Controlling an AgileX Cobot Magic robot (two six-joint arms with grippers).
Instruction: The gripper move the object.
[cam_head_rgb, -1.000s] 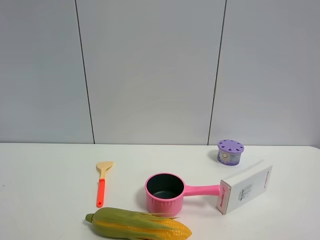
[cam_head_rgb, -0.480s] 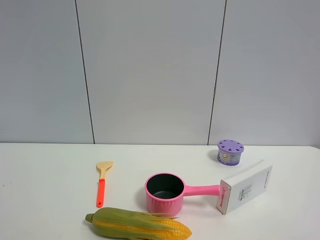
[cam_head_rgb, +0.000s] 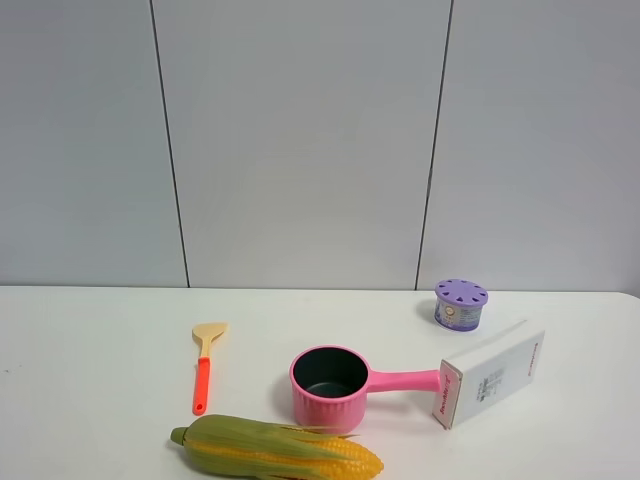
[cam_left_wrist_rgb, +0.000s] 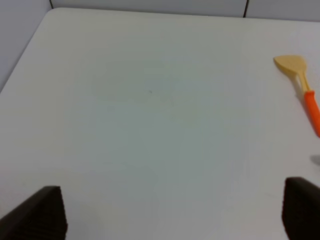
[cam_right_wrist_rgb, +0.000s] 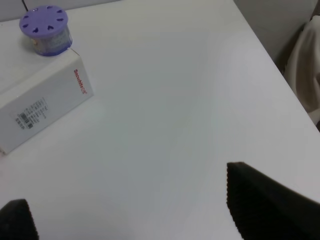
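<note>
The toy corn cob, yellow-orange kernels in a green husk, lies on the white table at the front edge of the exterior high view, just in front of the pink saucepan. Neither arm shows in that view. In the left wrist view the left gripper is open, its two black fingertips far apart over bare table. In the right wrist view the right gripper is open over bare table, with one black fingertip large in view. Only the tip of the corn's stem end shows at the right edge of the left wrist view.
An orange-handled wooden spatula lies left of the saucepan and also shows in the left wrist view. A white carton lies right of the pan handle, with a purple-lidded tub behind it; both show in the right wrist view.
</note>
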